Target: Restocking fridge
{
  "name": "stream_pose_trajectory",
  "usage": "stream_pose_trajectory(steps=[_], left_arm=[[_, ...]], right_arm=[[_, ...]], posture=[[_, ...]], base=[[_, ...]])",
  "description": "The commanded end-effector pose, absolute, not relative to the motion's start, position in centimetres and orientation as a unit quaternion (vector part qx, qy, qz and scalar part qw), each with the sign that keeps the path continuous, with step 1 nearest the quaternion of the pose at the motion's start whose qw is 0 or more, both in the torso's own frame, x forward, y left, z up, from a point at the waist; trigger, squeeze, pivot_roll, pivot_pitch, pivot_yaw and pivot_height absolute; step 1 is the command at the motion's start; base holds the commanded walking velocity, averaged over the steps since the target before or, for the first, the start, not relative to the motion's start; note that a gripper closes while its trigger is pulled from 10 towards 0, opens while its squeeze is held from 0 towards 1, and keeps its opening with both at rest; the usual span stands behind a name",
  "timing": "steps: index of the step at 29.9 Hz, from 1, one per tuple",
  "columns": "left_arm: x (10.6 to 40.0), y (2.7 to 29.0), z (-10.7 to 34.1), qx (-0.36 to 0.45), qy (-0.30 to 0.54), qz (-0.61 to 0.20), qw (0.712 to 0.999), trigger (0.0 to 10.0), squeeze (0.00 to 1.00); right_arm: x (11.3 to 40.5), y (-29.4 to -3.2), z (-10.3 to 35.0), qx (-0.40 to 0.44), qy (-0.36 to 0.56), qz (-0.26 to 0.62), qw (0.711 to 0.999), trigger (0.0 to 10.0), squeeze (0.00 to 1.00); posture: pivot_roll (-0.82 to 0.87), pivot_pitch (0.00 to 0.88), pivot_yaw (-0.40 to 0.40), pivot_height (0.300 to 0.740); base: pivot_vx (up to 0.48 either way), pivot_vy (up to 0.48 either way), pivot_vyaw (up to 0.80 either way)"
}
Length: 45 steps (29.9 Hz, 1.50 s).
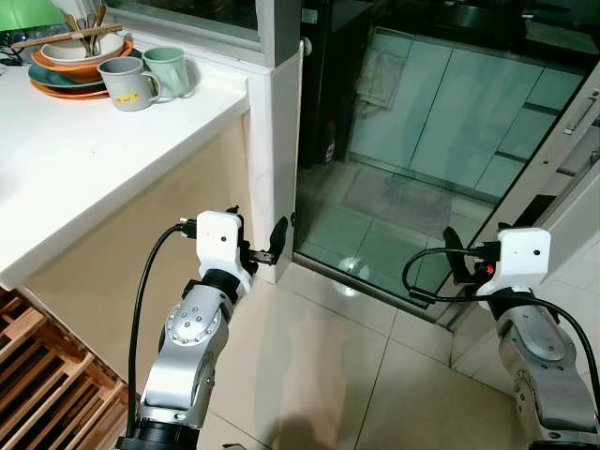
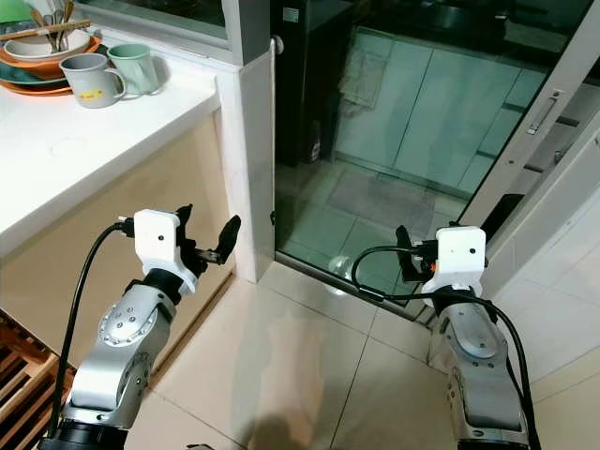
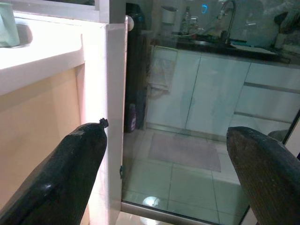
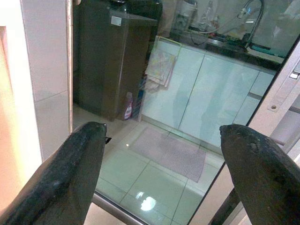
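While both arms are raised in front of the body with nothing in them, the robot faces a doorway into a kitchen, and the main hazards lie in getting through it. The left gripper point(image 1: 262, 246) has its fingers spread wide and sits just beside the white pillar point(image 1: 274, 159) at the end of the counter point(image 1: 84, 159), so a forward step or a small turn to the left could knock a fingertip against that corner. The right gripper point(image 2: 405, 258) is also spread apart, and it hangs near the sliding door frame point(image 2: 525, 141) on the right; the doorway between pillar and frame looks tight for two outstretched arms. A glass door panel across the doorway reflects the room, which may mislead any judgement of where the passage really is. Beyond the threshold stands the dark fridge point(image 4: 110, 61), its door closed, with a pink bottle point(image 4: 127, 107) on the floor next to it and a mat point(image 4: 168, 152) that could catch a foot. Mugs point(image 1: 145, 77) and stacked plates point(image 1: 75, 61) rest on the counter well away from the arms. No goods for stocking are held, so nothing can yet be dropped.
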<state>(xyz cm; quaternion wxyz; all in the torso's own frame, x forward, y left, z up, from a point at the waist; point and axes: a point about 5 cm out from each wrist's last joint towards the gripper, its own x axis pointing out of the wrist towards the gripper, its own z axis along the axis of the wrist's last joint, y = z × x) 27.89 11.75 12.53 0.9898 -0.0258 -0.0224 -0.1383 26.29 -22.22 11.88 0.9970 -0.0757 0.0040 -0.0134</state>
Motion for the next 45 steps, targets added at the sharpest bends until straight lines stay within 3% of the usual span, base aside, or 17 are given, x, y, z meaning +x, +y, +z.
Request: stream_pose_trajectory(steps=[1, 5, 6, 10, 14, 19, 23, 25, 26, 34, 35, 36, 37, 45], left_arm=[[28.3, 15.7, 9.5, -0.109, 0.08, -0.051, 0.99, 10.0, 0.0], [28.5, 15.2, 9.3, -0.089, 0.085, -0.058, 0.991, 10.0, 0.0], [29.7, 15.2, 9.5, -0.076, 0.082, -0.059, 0.992, 10.0, 0.0], [31.4, 15.2, 10.1, -0.068, 0.066, -0.068, 0.993, 10.0, 0.0], [32.0, 15.0, 10.4, -0.061, 0.066, -0.08, 0.993, 10.0, 0.0], [32.7, 15.2, 10.8, -0.054, 0.057, -0.073, 0.994, 10.0, 0.0], [30.9, 16.3, 10.6, -0.029, 0.042, -0.074, 0.996, 10.0, 0.0], [29.2, 16.8, 10.3, -0.015, 0.038, -0.08, 0.996, 10.0, 0.85], [28.9, 16.6, 10.5, -0.015, 0.029, -0.081, 0.996, 10.0, 1.0], [29.6, 15.4, 13.2, -0.001, -0.03, -0.095, 0.995, 10.0, 1.0], [29.5, 15.3, 13.1, 0.008, -0.027, -0.097, 0.995, 10.0, 0.0], [29.5, 15.2, 13.0, 0.013, -0.024, -0.096, 0.995, 10.0, 0.0], [29.5, 15.0, 12.9, -0.001, -0.021, -0.099, 0.995, 10.0, 0.0], [30.1, 15.1, 12.9, -0.042, -0.007, -0.094, 0.995, 10.0, 0.0]], right_arm=[[29.3, -16.4, 7.1, 0.021, 0.104, 0.021, 0.994, 10.0, 0.0], [29.6, -16.1, 7.1, 0.025, 0.103, 0.027, 0.994, 10.0, 0.0], [29.1, -16.8, 6.9, 0.036, 0.103, 0.001, 0.994, 10.0, 0.0], [28.3, -18.4, 6.9, 0.07, 0.094, -0.055, 0.991, 10.0, 0.0], [29.1, -18.1, 7.9, 0.025, 0.07, -0.03, 0.997, 10.0, 0.0], [29.5, -18.1, 8.0, 0.03, 0.058, -0.032, 0.997, 10.0, 0.0], [27.8, -19.9, 8.5, -0.034, 0.041, -0.072, 0.996, 10.0, 0.0], [26.6, -20.5, 9.4, -0.083, 0.012, -0.06, 0.995, 10.0, 1.0], [26.3, -20.8, 9.8, -0.08, 0.003, -0.06, 0.995, 10.0, 1.0], [26.5, -21.1, 10.0, -0.084, 0.0, -0.074, 0.994, 10.0, 1.0], [26.5, -21.0, 9.9, -0.084, 0.004, -0.071, 0.994, 10.0, 1.0], [26.6, -20.9, 9.8, -0.085, 0.006, -0.07, 0.994, 10.0, 1.0], [26.8, -20.5, 9.5, -0.08, 0.013, -0.067, 0.994, 10.0, 0.0], [27.3, -19.3, 8.9, -0.043, 0.028, -0.047, 0.998, 10.0, 0.0]], posture=[[0.02, 0.0, -0.004, 0.74], [0.01, 0.0, 0.006, 0.74], [-0.13, 0.0, 0.08, 0.74], [-0.13, 0.0, 0.089, 0.74], [-0.14, 0.0, 0.102, 0.74], [-0.15, 0.0, 0.103, 0.74], [-0.14, 0.0, 0.097, 0.74], [-0.14, 0.0, 0.09, 0.74], [-0.13, 0.0, 0.083, 0.74], [-0.13, 0.0, 0.067, 0.74], [-0.13, 0.0, 0.071, 0.74], [-0.13, 0.0, 0.071, 0.74], [-0.13, 0.0, 0.073, 0.74], [-0.14, 0.0, 0.087, 0.74]], base=[[0.0, 0.0, 0.0], [0.0, 0.0, 0.0], [0.0, 0.0, 0.0], [0.0, 0.0, 0.0], [0.0, 0.0, 0.0], [0.0, 0.0, 0.0], [0.0, 0.0, 0.0], [0.0, 0.0, 0.0], [0.0, 0.0, 0.0], [0.0, 0.0, 0.0], [0.0, 0.0, 0.0], [0.0, 0.0, 0.0], [0.0, 0.0, 0.0], [0.0, 0.0, 0.0]])
